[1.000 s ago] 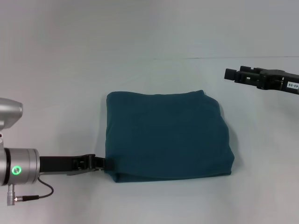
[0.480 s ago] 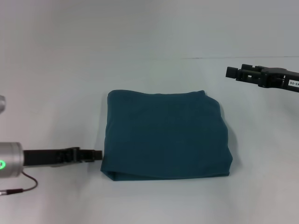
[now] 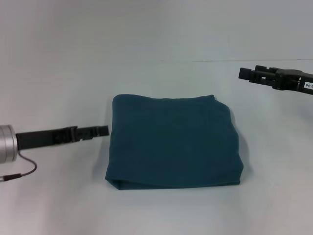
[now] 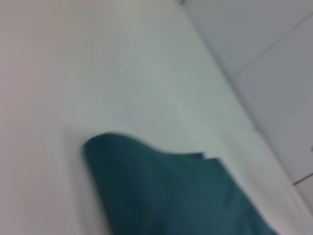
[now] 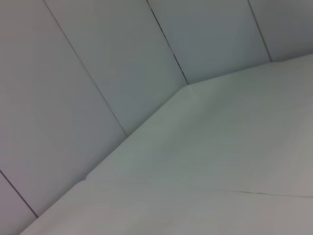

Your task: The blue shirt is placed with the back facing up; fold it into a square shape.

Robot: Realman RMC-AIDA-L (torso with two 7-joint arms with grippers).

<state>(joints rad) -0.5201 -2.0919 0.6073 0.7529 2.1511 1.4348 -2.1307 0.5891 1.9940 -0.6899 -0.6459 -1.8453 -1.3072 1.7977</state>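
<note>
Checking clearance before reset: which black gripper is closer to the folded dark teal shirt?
The left gripper: its tip sits just off the left edge of the folded dark teal-blue shirt. The right gripper hovers farther away, beyond the shirt's far right corner.

I see soft, even light from above in my head view — no glare, only a faint shadow beside the blue shirt (image 3: pixel 173 142) on the pale table (image 3: pixel 58 83). My left wrist view is smeared — the cloth edges run soft. The right wrist view is dim and grey.

white label on right claw (image 3: pixel 247 74), digits unreadable
</note>
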